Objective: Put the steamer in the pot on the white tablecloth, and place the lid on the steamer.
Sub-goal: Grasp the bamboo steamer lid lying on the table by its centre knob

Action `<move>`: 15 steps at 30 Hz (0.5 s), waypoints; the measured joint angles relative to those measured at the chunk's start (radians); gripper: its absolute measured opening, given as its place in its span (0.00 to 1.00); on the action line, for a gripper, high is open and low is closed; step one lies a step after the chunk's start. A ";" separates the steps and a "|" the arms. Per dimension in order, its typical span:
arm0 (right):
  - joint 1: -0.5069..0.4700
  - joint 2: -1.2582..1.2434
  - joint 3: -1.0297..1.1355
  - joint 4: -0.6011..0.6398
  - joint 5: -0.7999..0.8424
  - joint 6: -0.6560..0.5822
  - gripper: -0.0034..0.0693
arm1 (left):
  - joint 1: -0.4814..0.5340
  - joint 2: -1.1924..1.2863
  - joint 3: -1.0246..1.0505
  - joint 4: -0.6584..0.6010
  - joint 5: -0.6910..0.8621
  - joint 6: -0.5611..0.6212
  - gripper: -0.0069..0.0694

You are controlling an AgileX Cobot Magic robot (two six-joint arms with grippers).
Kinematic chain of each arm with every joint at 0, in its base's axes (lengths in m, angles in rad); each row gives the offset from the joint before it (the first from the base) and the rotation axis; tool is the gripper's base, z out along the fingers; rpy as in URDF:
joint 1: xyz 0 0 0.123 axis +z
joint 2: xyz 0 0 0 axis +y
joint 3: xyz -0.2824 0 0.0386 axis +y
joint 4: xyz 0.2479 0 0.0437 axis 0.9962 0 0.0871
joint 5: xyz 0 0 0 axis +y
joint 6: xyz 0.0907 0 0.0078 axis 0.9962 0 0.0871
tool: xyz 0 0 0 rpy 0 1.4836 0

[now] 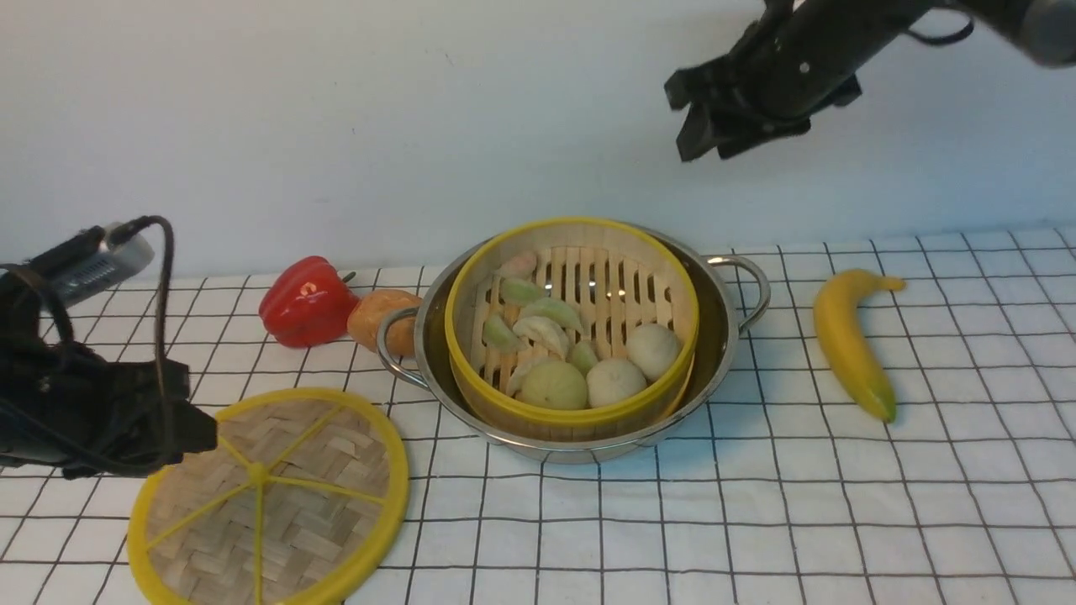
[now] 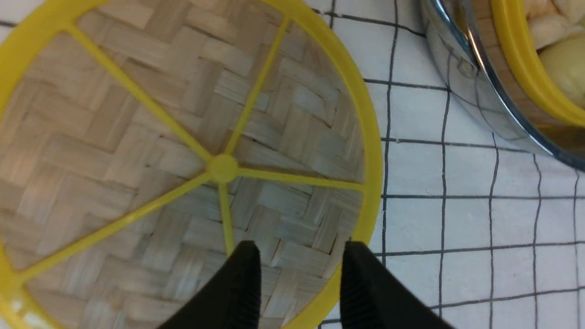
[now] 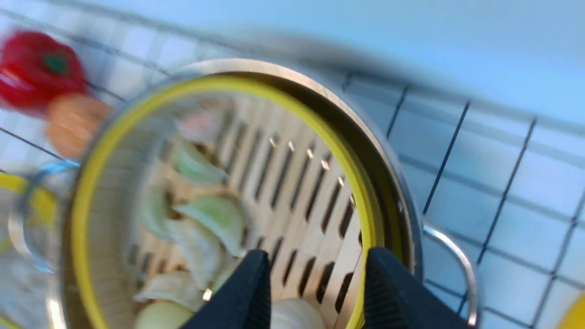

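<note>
Steamer [image 1: 588, 281] seated in pot [image 1: 725, 336] on white tablecloth [image 1: 756, 504], done; lid [image 1: 277, 504] flat near left, unplaced, left gripper [image 2: 299, 256] over its left edge, jaws apart, empty; right gripper [image 3: 317, 258] raised far right, likewise empty.

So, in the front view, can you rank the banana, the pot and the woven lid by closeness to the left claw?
1. The lid, right beneath the left gripper, at left.
2. The pot, in the middle.
3. The banana, far right.
</note>
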 joint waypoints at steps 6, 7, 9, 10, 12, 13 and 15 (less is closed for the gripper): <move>-0.058 -0.270 0.000 0.005 -0.006 -0.029 0.17 | -0.151 0.053 0.000 0.069 -0.173 0.037 0.41; -0.065 -0.314 0.000 0.005 -0.007 -0.033 0.13 | -0.163 0.053 0.000 0.088 -0.188 0.013 0.41; -0.075 -0.424 0.000 0.002 -0.008 -0.041 0.05 | -0.173 0.053 0.000 0.140 -0.204 -0.055 0.41; -0.076 -0.470 0.001 -0.004 -0.010 -0.043 0.03 | -0.174 0.053 0.000 0.183 -0.207 -0.102 0.41; -0.076 -0.588 0.025 -0.022 -0.017 -0.054 0.03 | -0.174 0.053 0.000 0.265 -0.205 -0.201 0.41; -0.076 -0.612 0.039 -0.027 -0.019 -0.054 0.03 | -0.174 0.053 0.000 0.283 -0.205 -0.210 0.41; -0.076 -0.728 0.105 -0.051 -0.020 -0.066 0.03 | -0.174 0.053 0.000 0.359 -0.196 -0.286 0.41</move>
